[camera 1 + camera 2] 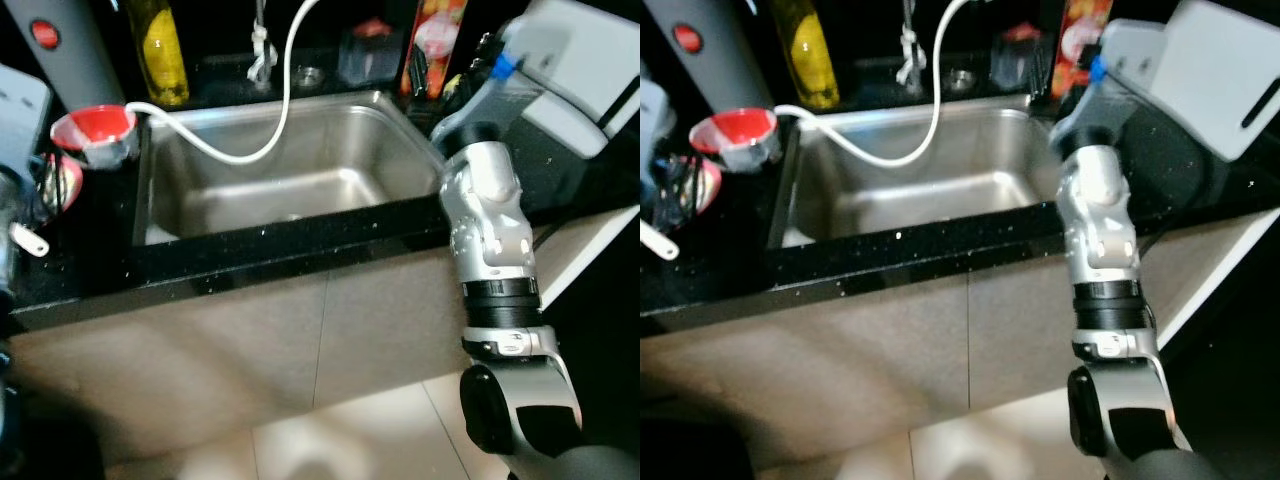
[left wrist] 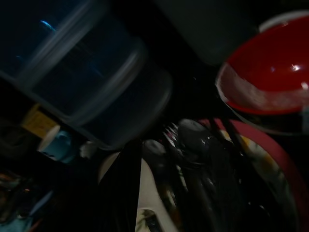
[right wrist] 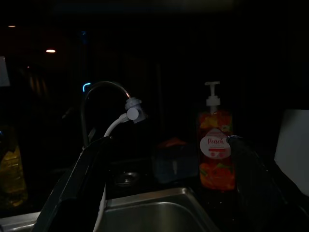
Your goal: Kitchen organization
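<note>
Right pincer is held with fingers apart over the sink right rim, the upright peach soap bottle lying just ahead of it on the counter; left pincer state cannot be told.

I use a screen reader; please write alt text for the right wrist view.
Dim view along the open right gripper toward a peach soap pump bottle behind a steel sink, with a curved faucet trailing a white hose.
</note>
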You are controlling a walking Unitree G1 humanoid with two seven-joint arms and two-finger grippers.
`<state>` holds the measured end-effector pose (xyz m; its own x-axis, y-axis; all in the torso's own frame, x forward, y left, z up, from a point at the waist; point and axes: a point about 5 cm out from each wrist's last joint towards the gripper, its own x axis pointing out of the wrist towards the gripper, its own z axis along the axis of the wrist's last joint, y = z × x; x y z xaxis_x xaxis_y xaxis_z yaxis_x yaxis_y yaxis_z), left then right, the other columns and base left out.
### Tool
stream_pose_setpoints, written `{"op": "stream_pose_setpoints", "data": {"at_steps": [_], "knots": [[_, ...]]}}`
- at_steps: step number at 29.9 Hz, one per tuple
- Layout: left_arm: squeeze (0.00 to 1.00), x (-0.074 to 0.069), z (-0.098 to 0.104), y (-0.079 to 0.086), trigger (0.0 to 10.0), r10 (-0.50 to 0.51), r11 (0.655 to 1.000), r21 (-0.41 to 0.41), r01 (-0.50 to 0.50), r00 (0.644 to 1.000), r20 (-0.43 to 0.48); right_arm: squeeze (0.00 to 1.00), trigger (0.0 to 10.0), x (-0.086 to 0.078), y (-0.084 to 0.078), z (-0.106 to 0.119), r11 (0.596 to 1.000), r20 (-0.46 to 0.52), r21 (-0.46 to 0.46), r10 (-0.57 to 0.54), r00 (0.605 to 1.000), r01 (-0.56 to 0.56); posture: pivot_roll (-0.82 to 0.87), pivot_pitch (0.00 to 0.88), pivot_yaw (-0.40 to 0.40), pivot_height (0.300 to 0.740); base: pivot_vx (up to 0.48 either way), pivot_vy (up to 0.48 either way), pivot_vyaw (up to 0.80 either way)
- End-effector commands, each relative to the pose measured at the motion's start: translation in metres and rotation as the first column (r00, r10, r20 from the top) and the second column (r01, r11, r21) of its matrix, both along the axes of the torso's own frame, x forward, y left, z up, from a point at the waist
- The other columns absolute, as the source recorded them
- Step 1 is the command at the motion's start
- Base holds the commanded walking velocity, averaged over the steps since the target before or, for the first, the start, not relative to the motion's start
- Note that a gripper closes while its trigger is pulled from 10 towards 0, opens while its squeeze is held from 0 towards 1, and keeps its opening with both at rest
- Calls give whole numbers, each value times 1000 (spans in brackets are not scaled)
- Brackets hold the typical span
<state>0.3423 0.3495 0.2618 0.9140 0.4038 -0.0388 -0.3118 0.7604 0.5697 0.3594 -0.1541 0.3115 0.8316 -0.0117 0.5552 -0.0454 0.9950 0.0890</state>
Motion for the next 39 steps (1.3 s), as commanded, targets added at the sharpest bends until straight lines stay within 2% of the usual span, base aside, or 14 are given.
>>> {"op": "stream_pose_setpoints", "data": {"at_steps": [1, 2, 5, 7, 9, 10, 11, 12, 20, 26, 27, 29, 34, 39], "knots": [[0, 4, -9, 5, 10000, -19, 998, -58, 16, 998, -67, 0, 10000, 1, -3, -9, 1000, -33, 23, -10, 999, 11, 222, 0, 21, 740, 0, 0, 0], [0, 10, -14, 2, 10000, -70, 987, -153, 56, 994, -88, 0, 10000, 0, -4, -9, 999, -38, 30, -11, 999, 12, 198, 44, 40, 740, 0, 0, 0], [0, 19, -12, -7, 10000, -174, 956, -253, 149, 981, -82, 0, 10000, -1, -4, -8, 1000, -33, 21, -9, 999, 9, 181, 65, 60, 740, 0, 0, 0], [0, 22, -7, -10, 10000, -205, 948, -264, 180, 976, -69, 0, 10000, -2, -4, -8, 1000, -31, 14, -10, 999, 11, 177, 70, 67, 740, 0, 0, 0], [0, 29, 14, -17, 10000, -296, 929, -241, 281, 955, -27, 0, 10000, -5, -6, -8, 999, -30, 29, -17, 999, 18, 171, 80, 81, 740, 0, 0, 0], [110, 33, 30, -24, 10000, -362, 911, -211, 355, 932, 8, 0, 10000, -6, -6, -10, 999, -38, 38, -24, 999, 26, 170, 85, 83, 740, 0, 0, 0], [110, 33, 33, -25, 10000, -372, 907, -206, 367, 928, 14, 0, 10000, -6, -6, -11, 999, -40, 38, -26, 999, 27, 170, 85, 83, 740, 0, 0, 0], [1000, 34, 37, -28, 10000, -401, 895, -202, 398, 916, 26, 0, 10000, -8, -4, -17, 999, -59, 43, -28, 998, 31, 170, 99, 98, 740, 0, 0, 0], [1000, 38, 47, -35, 10000, -472, 872, -157, 464, 882, -15, 0, 10000, -16, 4, -14, 999, -56, 53, -7, 998, 10, 154, 160, 131, 740, 0, 0, 0], [1000, 38, 46, -28, 10000, -414, 901, -151, 406, 910, -27, 0, 10000, -25, 4, -19, 998, -92, 55, 1, 996, 4, 156, 254, 136, 740, 0, 0, 0], [0, 37, 46, -26, 10000, -406, 904, -154, 398, 913, -24, 0, 10000, -27, 3, -19, 998, -98, 55, 1, 995, 4, 158, 262, 137, 740, 0, 0, 0], [0, 37, 46, -26, 10000, -406, 904, -154, 398, 913, -24, 0, 10000, -27, 3, -19, 998, -98, 55, 1, 995, 4, 158, 262, 137, 740, 0, 0, 0], [0, 26, 31, -1, 10000, -257, 966, -59, 252, 960, -108, 0, 10000, -36, 2, -28, 997, -142, 69, -11, 990, 21, 178, 305, 154, 740, 0, 0, 0], [0, 21, 31, 7, 10000, -244, 970, -26, 243, 962, -123, 0, 10000, -41, 0, -32, 997, -165, 69, -16, 986, 28, 176, 303, 152, 740, 0, 0, 0]]}}
